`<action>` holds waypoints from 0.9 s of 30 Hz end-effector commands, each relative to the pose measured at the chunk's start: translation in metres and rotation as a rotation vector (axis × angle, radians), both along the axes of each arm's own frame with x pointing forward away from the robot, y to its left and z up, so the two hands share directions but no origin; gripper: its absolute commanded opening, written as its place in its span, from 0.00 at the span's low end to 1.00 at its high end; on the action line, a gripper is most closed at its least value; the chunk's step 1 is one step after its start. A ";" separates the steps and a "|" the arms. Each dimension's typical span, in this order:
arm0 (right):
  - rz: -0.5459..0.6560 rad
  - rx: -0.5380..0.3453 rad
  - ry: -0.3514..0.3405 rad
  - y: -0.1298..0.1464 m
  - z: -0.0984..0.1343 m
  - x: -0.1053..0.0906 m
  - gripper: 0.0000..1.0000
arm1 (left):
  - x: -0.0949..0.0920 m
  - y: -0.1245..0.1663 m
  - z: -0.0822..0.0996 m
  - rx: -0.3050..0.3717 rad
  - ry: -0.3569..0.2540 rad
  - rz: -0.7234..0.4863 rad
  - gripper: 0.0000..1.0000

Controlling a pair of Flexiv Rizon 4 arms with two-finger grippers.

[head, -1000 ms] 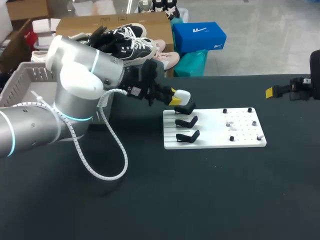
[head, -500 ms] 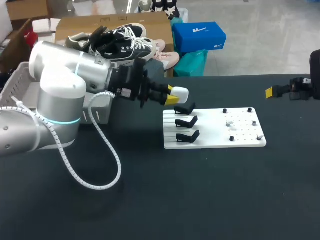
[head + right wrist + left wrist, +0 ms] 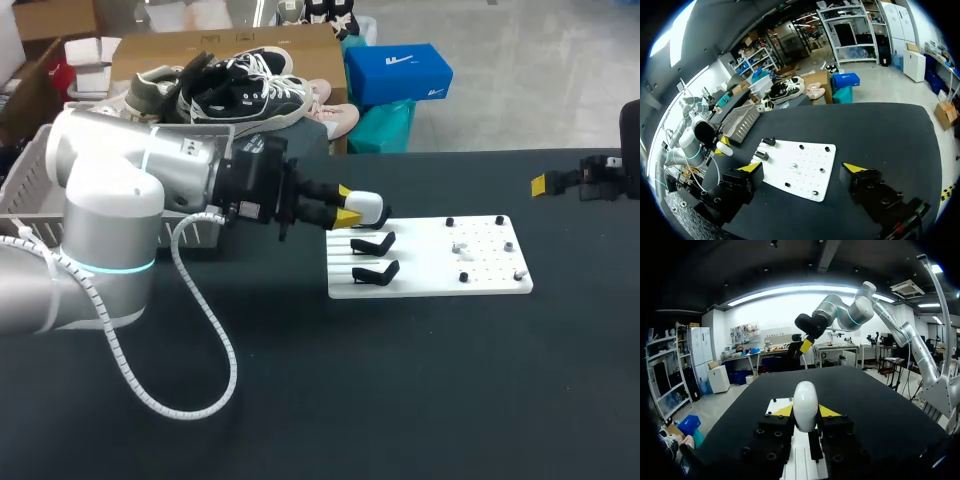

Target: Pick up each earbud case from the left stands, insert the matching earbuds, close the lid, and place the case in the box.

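Resting flat on matte black desk (image 3: 300,400): white rectangular board (image 3: 480,270), hooked black stands (image 3: 375,271) at its left end. Gaping wide: right pincer (image 3: 801,170). Clenched in left pincer (image 3: 805,411), just above farthest stand: glossy egg-shaped white earbud case (image 3: 805,402), long axis along the fingers, rounded end outward.

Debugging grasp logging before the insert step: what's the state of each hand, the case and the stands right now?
left hand: shut on the earbud case.
right hand: open, empty.
earbud case: lid closed, held over the far stand.
far stand: partly hidden by the case.
middle stand: empty.
near stand: empty.
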State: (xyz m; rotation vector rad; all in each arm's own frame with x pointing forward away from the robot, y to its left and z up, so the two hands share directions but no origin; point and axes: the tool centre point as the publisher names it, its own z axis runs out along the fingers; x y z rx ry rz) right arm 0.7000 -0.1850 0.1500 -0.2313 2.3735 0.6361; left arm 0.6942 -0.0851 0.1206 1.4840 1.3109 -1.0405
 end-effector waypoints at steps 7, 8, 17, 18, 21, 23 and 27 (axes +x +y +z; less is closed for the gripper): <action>0.000 0.000 0.000 0.000 0.000 0.000 1.00 | -0.006 0.001 0.001 -0.007 -0.018 0.060 0.00; 0.000 0.000 0.000 0.000 0.000 0.000 1.00 | -0.006 0.001 0.001 -0.007 -0.018 0.060 0.00; 0.000 0.000 0.000 0.000 0.000 0.000 1.00 | -0.006 0.001 0.001 -0.007 -0.018 0.060 0.00; 0.000 0.000 0.000 0.000 0.000 0.000 1.00 | -0.006 0.001 0.001 -0.007 -0.018 0.060 0.00; 0.000 0.000 0.000 0.000 0.000 0.000 1.00 | -0.006 0.001 0.001 -0.007 -0.018 0.060 0.00; 0.000 0.000 0.000 0.000 0.000 0.000 1.00 | -0.004 -0.001 -0.005 -0.010 -0.010 0.078 0.00; 0.000 0.000 0.000 0.000 0.000 0.000 1.00 | -0.001 -0.009 -0.008 -0.065 0.006 0.054 0.00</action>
